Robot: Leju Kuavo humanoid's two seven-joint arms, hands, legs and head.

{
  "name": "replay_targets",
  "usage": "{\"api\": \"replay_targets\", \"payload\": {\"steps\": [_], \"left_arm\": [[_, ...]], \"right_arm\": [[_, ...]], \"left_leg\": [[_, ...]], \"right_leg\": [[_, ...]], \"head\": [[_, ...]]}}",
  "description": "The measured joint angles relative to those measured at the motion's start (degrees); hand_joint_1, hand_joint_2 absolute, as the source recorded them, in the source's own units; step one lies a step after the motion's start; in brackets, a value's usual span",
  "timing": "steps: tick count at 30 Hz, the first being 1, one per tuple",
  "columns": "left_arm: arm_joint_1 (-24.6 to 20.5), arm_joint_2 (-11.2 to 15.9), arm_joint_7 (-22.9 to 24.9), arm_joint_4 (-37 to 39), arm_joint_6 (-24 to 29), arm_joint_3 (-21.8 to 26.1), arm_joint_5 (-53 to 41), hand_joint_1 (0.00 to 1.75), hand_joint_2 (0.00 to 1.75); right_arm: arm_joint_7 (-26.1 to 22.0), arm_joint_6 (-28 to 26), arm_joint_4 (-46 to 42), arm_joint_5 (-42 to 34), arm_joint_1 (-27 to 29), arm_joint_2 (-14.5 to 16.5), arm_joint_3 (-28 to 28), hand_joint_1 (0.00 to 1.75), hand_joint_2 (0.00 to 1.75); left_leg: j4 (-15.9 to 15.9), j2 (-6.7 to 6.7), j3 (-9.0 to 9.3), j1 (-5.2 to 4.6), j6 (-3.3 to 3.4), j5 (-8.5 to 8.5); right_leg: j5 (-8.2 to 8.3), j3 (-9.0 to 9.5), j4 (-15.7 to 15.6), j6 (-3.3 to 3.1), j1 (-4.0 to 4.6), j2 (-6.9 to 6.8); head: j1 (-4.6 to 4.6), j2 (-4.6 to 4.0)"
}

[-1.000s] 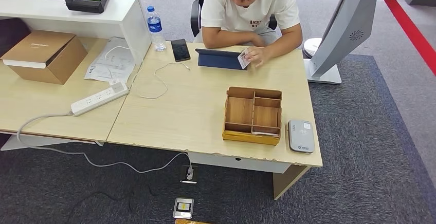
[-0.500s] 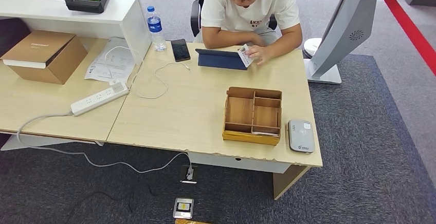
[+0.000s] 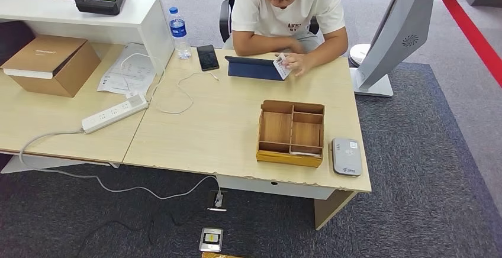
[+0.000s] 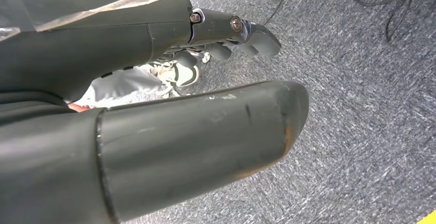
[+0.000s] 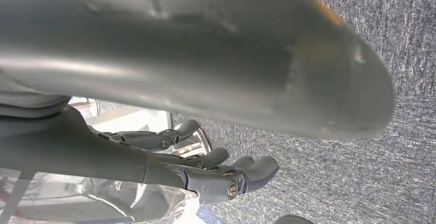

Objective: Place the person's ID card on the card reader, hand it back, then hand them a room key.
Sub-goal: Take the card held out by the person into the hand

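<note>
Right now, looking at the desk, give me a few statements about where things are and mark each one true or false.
1. The person holds the ID card at the blue tablet case. True.
2. The card reader lies inside the wooden organizer. False: it lies on the desk beside the organizer, nearer the desk's corner.
3. The water bottle stands upright. True.
4. The phone rests on the cardboard box. False: it lies on the desk near the bottle.
5. The left robot hand grips the card. False: it holds nothing, over carpet.
</note>
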Motion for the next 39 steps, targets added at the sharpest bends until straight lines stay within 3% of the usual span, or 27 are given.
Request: {"api": "replay_targets", "payload": {"steps": [39], "left_arm": [[0.00, 0.00, 0.38, 0.00, -0.05, 0.00, -0.16, 0.00, 0.00]], "right_arm": [[0.07, 0.16, -0.01, 0.90, 0.00, -0.02, -0.02, 0.00, 0.00]], "left_leg": [[0.00, 0.00, 0.00, 0.00, 0.00, 0.00]], "right_leg": [[0.00, 0.00, 0.00, 0.00, 0.00, 0.00]], "head": [[0.00, 0.00]]}}
